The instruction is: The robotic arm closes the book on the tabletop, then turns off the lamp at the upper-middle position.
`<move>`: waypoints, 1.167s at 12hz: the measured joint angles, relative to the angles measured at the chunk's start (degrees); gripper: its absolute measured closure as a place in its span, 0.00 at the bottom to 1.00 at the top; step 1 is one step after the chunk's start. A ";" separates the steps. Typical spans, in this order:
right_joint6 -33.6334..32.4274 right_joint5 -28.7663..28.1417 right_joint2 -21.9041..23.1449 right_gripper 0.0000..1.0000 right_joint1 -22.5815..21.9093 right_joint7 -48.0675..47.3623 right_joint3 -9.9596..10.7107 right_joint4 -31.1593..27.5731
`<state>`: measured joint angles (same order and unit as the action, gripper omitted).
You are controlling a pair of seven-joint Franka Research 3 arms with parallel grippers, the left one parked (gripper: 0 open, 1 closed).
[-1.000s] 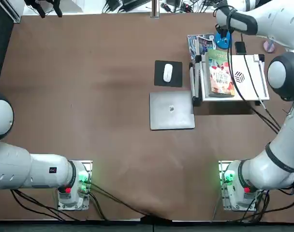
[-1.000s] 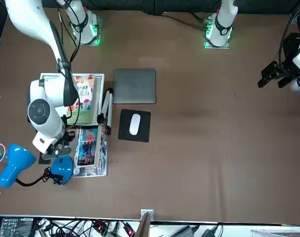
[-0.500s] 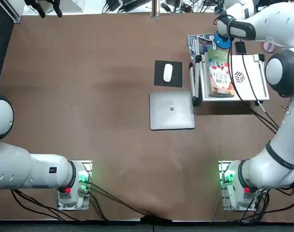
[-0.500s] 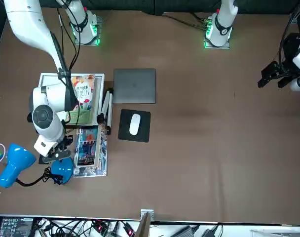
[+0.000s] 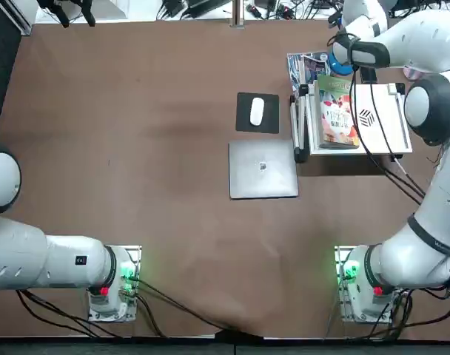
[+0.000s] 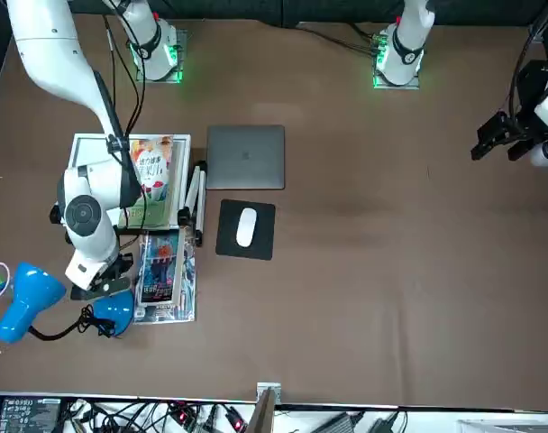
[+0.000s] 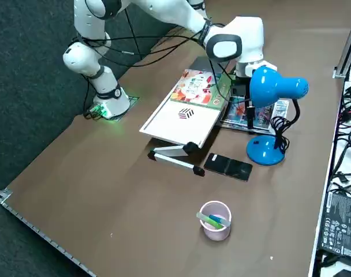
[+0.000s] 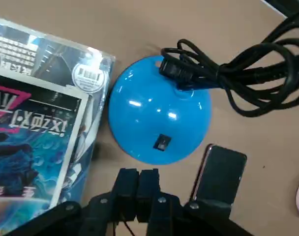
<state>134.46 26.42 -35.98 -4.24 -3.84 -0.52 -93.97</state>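
Book, the thin paperback with a green and red-pink cover point(image 5: 336, 118), lies shut near the far left corner of the white flat-topped stand point(image 5: 388, 133), towards the right edge of the matte brown table point(image 5: 173, 222). Its cover is down, so I judge the first half of the job done and nothing there needs pressing. Just right of the clear-wrapped, blue-toned magazine point(image 8: 36, 123), near the table's far edge, stands the desk lamp with a glossy blue round base point(image 8: 139, 108). I, the right gripper point(image 8: 138, 173), hang above that base, my black fingers clenched together on nothing, beside the small black switch point(image 8: 162, 142). Closed like this they make one blunt tip, which I take to be meant for pushing the switch; off to one side, I could press bare plastic or nudge the light base instead. The slim black phone point(image 8: 221, 174) lies close by on the right, so I should come straight down.

As for what is hard to see: black cables cross the book; my arm covers the lamp's blue head in the view from above. I cannot tell whether the bulb is lit, nor how much air separates my tips from the switch.
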 joint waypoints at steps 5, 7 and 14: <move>2.62 0.29 -0.97 0.98 1.53 3.01 0.01 -0.01; 3.92 0.30 -1.39 0.98 1.92 4.78 0.01 -0.03; 6.06 0.30 -2.98 0.98 3.14 7.12 -0.01 -0.06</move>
<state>140.52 26.72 -38.96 -1.10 3.28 -0.54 -94.02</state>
